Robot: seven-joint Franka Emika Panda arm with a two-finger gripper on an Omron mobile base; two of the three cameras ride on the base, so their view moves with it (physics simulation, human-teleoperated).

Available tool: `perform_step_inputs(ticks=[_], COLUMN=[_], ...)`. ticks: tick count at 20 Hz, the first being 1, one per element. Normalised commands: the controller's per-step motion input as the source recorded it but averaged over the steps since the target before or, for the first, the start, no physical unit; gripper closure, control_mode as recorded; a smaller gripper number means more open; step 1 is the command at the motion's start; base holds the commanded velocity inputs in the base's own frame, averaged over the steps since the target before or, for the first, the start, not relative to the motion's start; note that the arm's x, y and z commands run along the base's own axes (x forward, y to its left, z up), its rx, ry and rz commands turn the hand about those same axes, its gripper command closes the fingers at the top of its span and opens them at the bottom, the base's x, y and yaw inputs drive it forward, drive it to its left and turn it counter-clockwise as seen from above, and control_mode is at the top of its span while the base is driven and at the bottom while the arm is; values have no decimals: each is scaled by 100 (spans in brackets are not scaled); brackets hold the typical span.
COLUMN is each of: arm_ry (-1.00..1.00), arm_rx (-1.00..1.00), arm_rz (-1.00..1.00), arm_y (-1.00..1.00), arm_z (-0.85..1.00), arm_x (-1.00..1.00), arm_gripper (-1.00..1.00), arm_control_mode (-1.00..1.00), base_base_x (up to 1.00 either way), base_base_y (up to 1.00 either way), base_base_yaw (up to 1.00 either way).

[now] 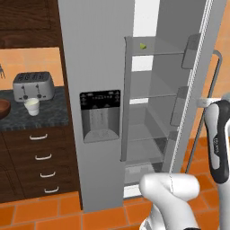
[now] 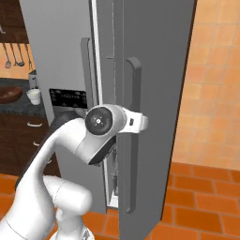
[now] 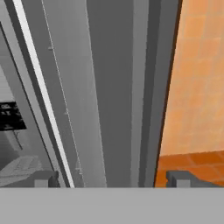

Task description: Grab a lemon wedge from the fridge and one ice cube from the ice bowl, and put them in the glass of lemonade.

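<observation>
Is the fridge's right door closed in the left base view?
No, the right door stands swung open, exposing the shelves and the lemon wedge on the top one.

From behind and left of the arm, the left base view faces the tall grey two-door fridge [image 1: 96, 103] head-on, looking down past its open right door [image 1: 197, 85] onto the shelves and the dark stone bench [image 1: 31, 117] at far left. The right base view, behind and to the right, meets that same door's [image 2: 154, 108] outer face at close range. Both share the black dispenser panel [image 2: 68, 97]. The hand view presses near the door's edge [image 3: 113, 92], looking along it toward orange tiled floor [image 3: 192, 164].
</observation>
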Motion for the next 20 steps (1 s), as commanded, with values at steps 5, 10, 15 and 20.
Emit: perform_step_inputs(ticks=[5,10,15,20], arm_ry=[4,20,27,26], arm_rx=[-40,-51,-55,-36], arm_rz=[19,12,7,0], arm_y=[87,99,74,12], arm_z=[29,5,0,-5], arm_x=[-3,3,17,37], arm_gripper=[-100,-100,-100,-100], arm_control_mode=[-100,-100,-100,-100], base_base_x=[0,0,0,0], base_base_y=[0,0,0,0], base_base_yaw=[0,0,0,0])
